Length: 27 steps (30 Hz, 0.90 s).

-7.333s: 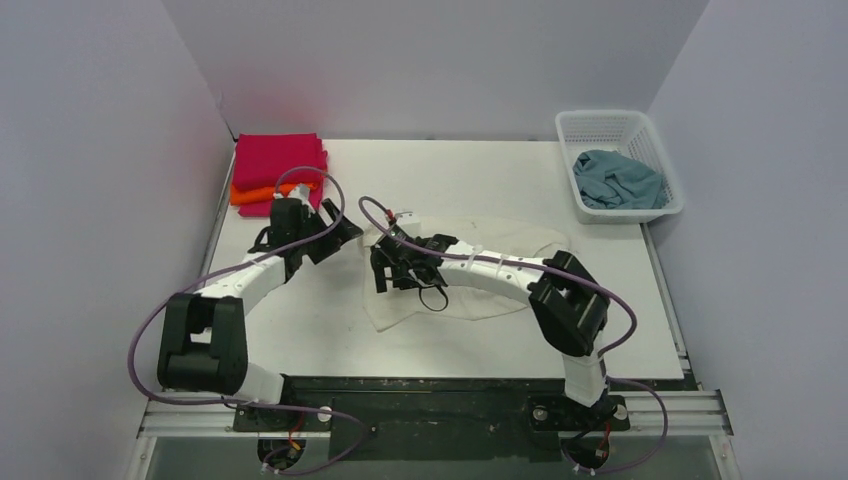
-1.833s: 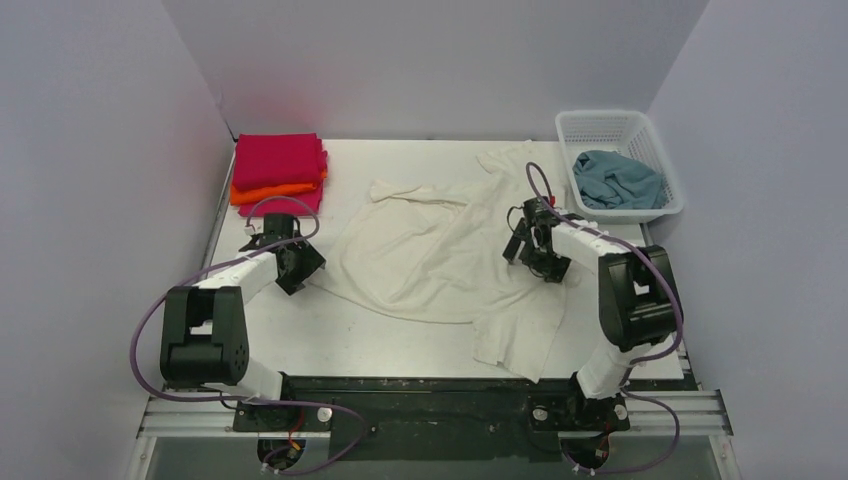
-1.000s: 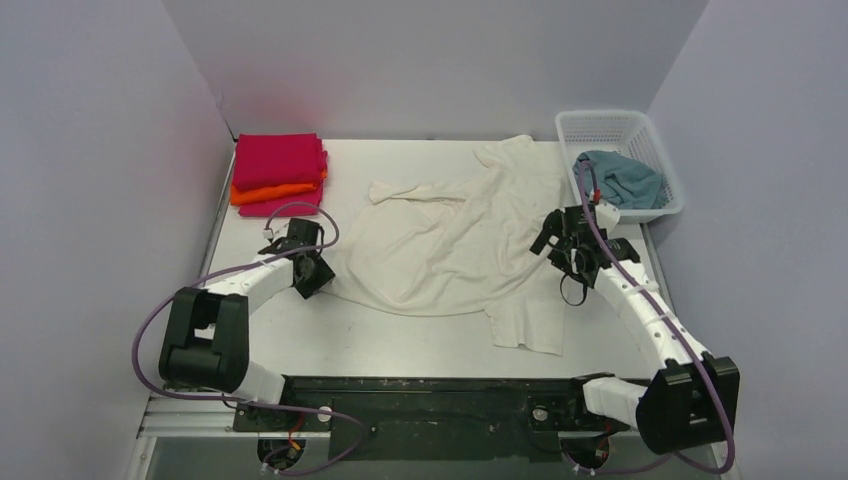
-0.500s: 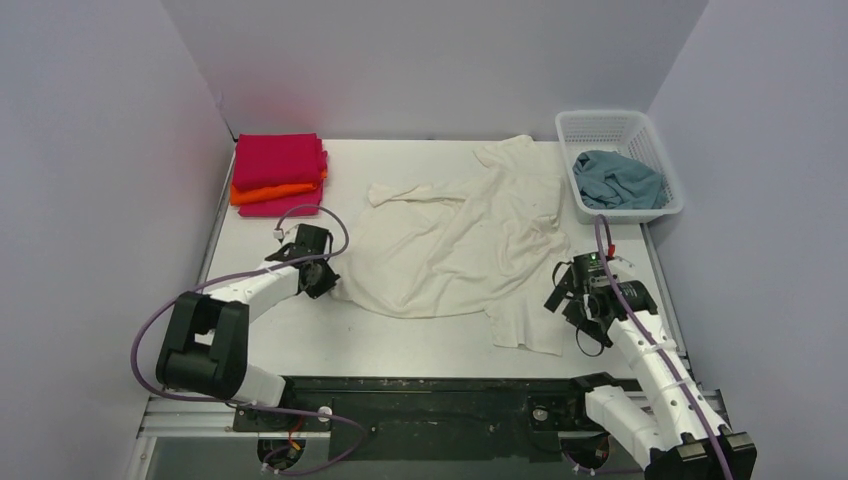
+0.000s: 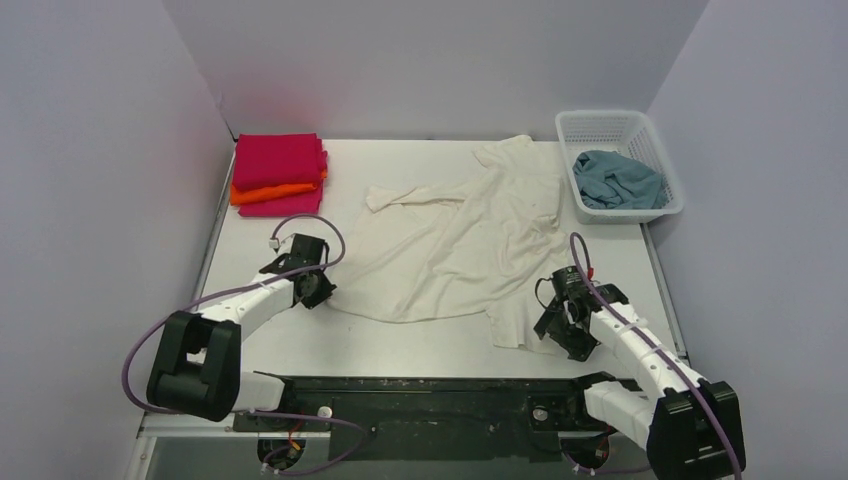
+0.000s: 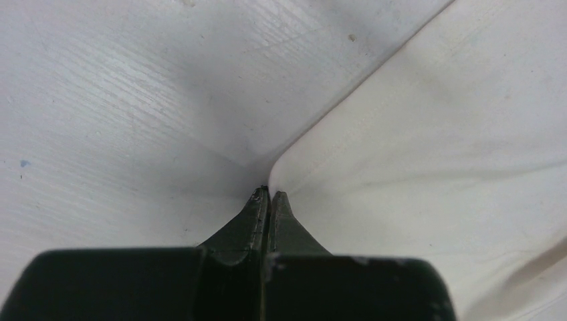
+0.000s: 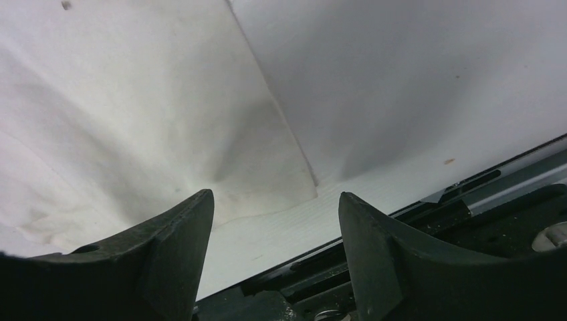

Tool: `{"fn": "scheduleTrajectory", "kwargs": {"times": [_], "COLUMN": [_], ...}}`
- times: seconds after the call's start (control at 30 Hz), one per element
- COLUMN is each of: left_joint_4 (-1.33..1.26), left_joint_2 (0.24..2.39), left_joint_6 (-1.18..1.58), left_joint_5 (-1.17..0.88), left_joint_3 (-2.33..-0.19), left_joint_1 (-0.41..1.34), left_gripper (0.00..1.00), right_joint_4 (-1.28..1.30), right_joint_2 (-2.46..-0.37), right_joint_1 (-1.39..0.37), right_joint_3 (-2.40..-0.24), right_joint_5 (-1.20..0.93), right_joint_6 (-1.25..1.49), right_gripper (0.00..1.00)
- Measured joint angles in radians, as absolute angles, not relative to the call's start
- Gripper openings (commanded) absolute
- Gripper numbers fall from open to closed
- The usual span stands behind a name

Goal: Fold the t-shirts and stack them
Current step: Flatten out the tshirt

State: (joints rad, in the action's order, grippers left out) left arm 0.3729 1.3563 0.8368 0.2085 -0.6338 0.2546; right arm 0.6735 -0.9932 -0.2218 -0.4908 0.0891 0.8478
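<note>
Only our left wrist view shows it: left gripper [image 6: 269, 195] pinched shut on the cream t-shirt [image 6: 434, 134] edge. Right gripper [image 7: 274, 197] gapes wide, with the shirt's corner showing between its fingers.

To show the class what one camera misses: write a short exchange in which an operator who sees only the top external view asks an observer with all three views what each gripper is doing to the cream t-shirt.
Operator: From above, has the left gripper got hold of the cream t-shirt?
Observer: The left wrist view shows its jaws shut, with the shirt's edge drawn to a point at their tips.
Operator: And the right gripper?
Observer: The right wrist view shows its jaws wide open, with the shirt's near corner lying flat on the table between them, ungripped.
</note>
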Motion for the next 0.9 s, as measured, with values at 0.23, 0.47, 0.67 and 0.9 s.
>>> {"fn": "scheduleTrajectory", "kwargs": {"times": [0.23,0.47,0.67,0.9], "left_joint_4": [0.372,0.373,0.372,0.400], "left_joint_2": [1.321,1.306,1.296,1.203], "left_joint_6": [0.837,0.837,0.837,0.826], "left_joint_5": [0.206,0.207,0.207,0.234], "left_joint_3": [-0.628,-0.628,-0.626,-0.705], "left_joint_1": [0.255,0.255,0.255,0.283], "left_gripper": [0.00,0.00,0.00,0.00], "right_joint_4": [0.598,0.550,0.488,0.570], "right_joint_2": [-1.108,-1.151,-1.164,-1.054], "right_joint_1": [-0.283,-0.296,-0.303,-0.291], "right_joint_3": [-0.490,-0.492,-0.503,-0.661], "right_joint_5": [0.115,0.097,0.081,0.180], "right_joint_6": [0.876,0.898,0.904,0.836], "right_gripper": [0.54,0.26,0.00,0.00]}}
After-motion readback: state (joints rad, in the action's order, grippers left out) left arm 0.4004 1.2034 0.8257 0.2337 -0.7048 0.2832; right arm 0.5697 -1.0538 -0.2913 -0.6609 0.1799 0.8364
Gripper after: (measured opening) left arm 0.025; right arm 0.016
